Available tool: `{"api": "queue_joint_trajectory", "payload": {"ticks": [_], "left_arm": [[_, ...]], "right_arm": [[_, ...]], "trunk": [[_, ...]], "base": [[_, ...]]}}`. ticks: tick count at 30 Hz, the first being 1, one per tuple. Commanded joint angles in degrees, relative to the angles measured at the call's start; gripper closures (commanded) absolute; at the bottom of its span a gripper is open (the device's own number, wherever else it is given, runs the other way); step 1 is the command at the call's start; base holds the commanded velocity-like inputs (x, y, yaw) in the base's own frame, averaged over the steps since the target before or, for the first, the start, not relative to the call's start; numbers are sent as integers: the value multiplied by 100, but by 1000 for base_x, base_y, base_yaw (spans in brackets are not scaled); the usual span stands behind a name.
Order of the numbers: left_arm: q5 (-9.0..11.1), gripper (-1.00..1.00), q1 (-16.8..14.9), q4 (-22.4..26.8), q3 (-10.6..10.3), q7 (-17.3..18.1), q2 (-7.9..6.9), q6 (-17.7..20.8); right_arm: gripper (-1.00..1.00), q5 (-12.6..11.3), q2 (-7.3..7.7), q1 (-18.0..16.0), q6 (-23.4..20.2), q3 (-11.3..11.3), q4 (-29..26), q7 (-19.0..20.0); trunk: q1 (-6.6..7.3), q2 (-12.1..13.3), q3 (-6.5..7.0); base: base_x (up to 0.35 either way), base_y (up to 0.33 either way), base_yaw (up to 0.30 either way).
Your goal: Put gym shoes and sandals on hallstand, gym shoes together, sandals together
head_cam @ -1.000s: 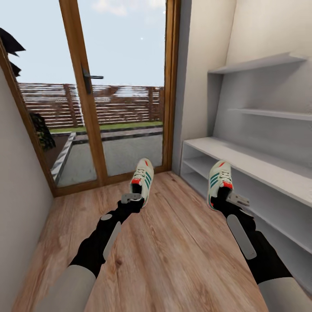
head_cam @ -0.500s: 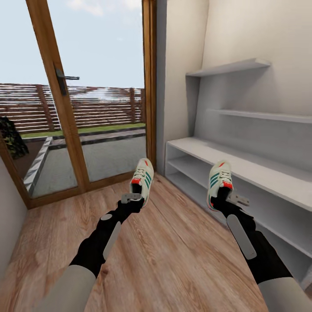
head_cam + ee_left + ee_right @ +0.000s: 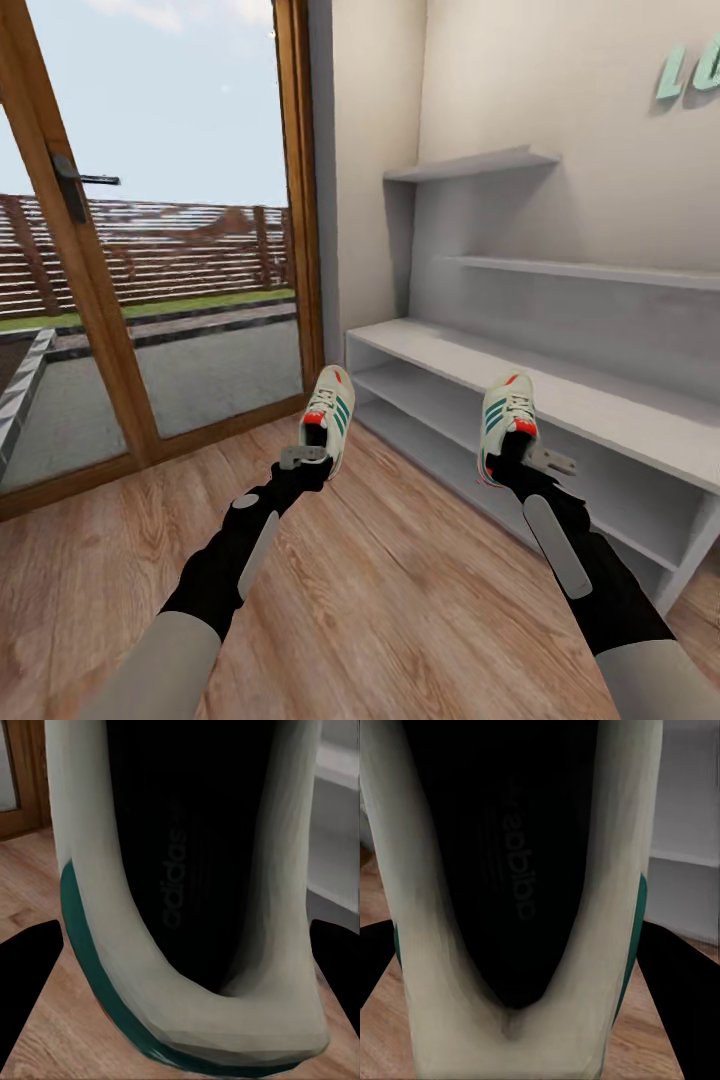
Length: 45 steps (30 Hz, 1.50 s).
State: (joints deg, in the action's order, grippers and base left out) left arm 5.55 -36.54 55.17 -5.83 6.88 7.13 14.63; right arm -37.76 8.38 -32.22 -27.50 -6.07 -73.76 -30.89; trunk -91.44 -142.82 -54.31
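Each arm carries one gym shoe clear of the floor (image 3: 330,600). The left end effector (image 3: 312,452) is clamped on the heel of the left shoe (image 3: 329,415), and the right end effector (image 3: 520,455) is clamped on the heel of the right shoe (image 3: 506,420), both shoes held toe-forward. The left wrist view looks into the dark opening of its shoe (image 3: 187,870), and the right wrist view does likewise (image 3: 517,870), with black fingers at each side of the collar.

By my reading, the task is partly in hand: both gym shoes are lifted but neither sits on the rack (image 3: 560,385) yet, and the sandals have yet to be dealt with. The right shoe hangs near the front edge of the rack's top; the left hangs over bare floor near the rack's door-side end.

The shoes are cream-white with laces, green side stripes, red-orange tongue and toe patches and a green sole edge; the lining is dark and printed with a brand name. The rack is pale grey, flat and hard-edged, with two low open shelves and stepped wall shelves above. The floor is grained wood plank.
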Motion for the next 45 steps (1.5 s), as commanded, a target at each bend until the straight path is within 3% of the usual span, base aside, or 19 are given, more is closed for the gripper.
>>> {"api": "queue_joint_trajectory", "payload": {"ticks": [1, 12, 45], "left_arm": [[61, 100, -1, 9, 2, 6, -1, 40], [61, 100, -1, 10, 2, 6, -1, 40], [61, 100, 0, 10, 1, 6, 4, 38]], "right_arm": [[100, -47, 6, -7, -9, -17, -7, -56], [100, -47, 6, -5, -8, -16, -7, -53], [100, -47, 6, -4, -9, -9, -7, -53]], "trunk": [[-1, -2, -2], [-1, -2, 41], [-1, -2, 171]], "base": [[222, 205, -269], [208, 230, -269], [41, 70, -269]]}}
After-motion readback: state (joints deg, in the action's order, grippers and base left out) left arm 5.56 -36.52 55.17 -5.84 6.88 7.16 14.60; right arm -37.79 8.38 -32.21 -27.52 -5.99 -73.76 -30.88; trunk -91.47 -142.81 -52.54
